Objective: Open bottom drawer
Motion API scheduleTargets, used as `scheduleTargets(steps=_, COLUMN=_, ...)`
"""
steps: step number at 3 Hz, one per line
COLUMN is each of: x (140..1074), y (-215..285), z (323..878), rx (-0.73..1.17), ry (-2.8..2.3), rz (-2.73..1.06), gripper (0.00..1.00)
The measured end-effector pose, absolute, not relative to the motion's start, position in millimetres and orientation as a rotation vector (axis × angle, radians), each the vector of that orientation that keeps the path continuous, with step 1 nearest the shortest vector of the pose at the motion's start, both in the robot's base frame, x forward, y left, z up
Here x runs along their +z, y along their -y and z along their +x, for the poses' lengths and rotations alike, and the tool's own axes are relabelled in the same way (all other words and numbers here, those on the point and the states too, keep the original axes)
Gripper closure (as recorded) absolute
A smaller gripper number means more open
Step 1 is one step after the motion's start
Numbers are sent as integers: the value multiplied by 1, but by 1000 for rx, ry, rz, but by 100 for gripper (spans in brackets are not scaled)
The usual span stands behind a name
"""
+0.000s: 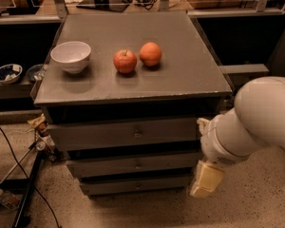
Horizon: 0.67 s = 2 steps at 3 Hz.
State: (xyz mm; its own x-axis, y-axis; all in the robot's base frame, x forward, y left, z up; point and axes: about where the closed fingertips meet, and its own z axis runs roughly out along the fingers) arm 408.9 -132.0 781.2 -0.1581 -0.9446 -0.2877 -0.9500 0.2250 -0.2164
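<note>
The bottom drawer [133, 185] is the lowest and narrowest of three grey fronts on the cabinet, with a small knob at its centre, and it sits flush. My gripper [206, 179], cream coloured at the end of the white arm [256, 122], hangs just off the drawer's right end, close to the cabinet's front right corner. It does not touch the knob.
On the cabinet top [190, 75] stand a white bowl [71, 56], a red apple [125, 61] and an orange [150, 54]. The middle drawer [135, 164] and top drawer [128, 134] are closed. Cables and a tripod leg [26, 175] lie on the floor at left.
</note>
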Motion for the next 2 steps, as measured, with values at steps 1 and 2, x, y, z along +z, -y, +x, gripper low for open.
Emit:
scheduleTargets(steps=1, x=712, y=118, z=416, rx=48, ry=-2141, rz=-1797, gripper=0)
scheduleTargets(steps=2, x=712, y=118, z=416, rx=48, ry=-2141, rz=-1797, gripper=0)
